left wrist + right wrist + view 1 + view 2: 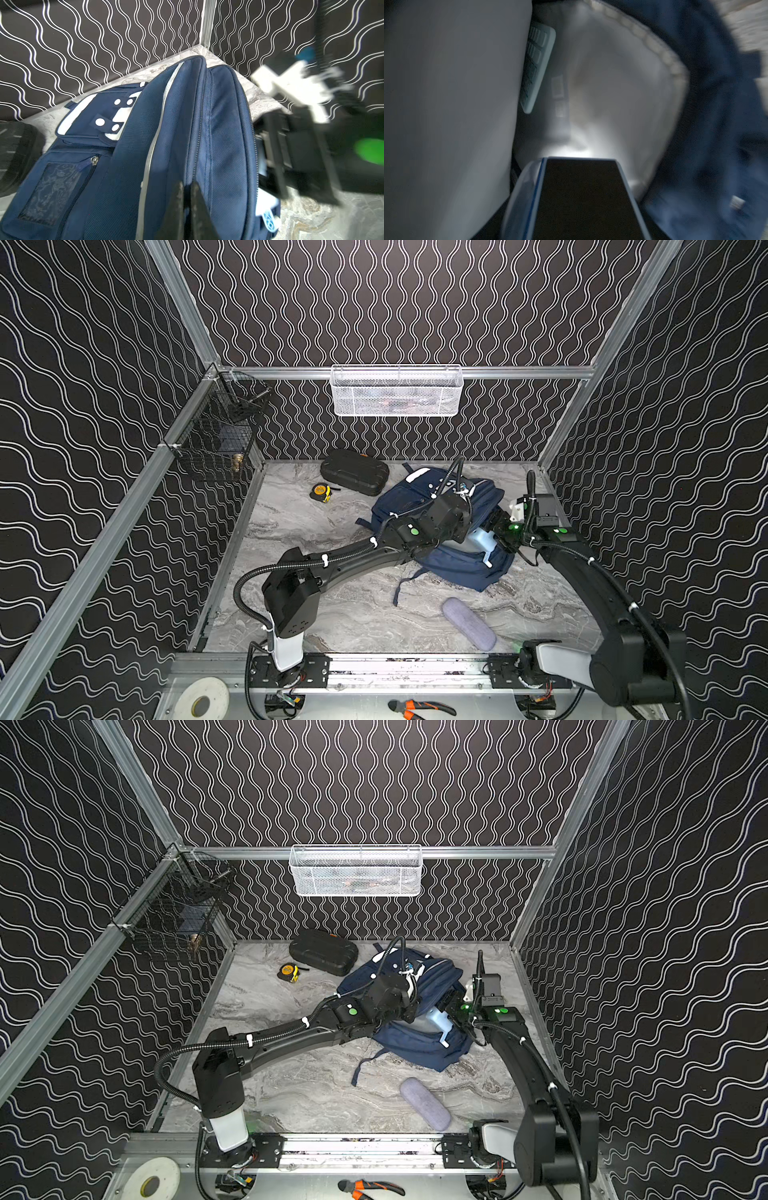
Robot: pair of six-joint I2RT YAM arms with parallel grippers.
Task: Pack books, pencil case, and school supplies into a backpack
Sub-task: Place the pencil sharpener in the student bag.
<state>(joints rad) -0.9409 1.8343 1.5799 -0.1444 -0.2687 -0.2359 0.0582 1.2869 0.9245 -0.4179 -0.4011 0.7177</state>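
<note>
Grey marbled worktop (332,614), closed in by black wave-patterned walls, carries the navy backpack (457,572) near its far right corner. The left tool (187,187) has its fingers pressed together on a fold of the backpack's fabric beside a zip. The right tool (494,533) is clamped on the light-blue pencil sharpener (480,540) at the bag's open mouth. The calculator (538,66) sits inside against the pale lining. The lavender pencil case (469,624) lies apart, near the front edge. A black hard case (355,472) and a tape measure (321,492) lie far left.

Calculator (541,62) half behind grey lining (446,104) of backpack (716,104); sharpener (482,540) partly behind right gripper
</note>
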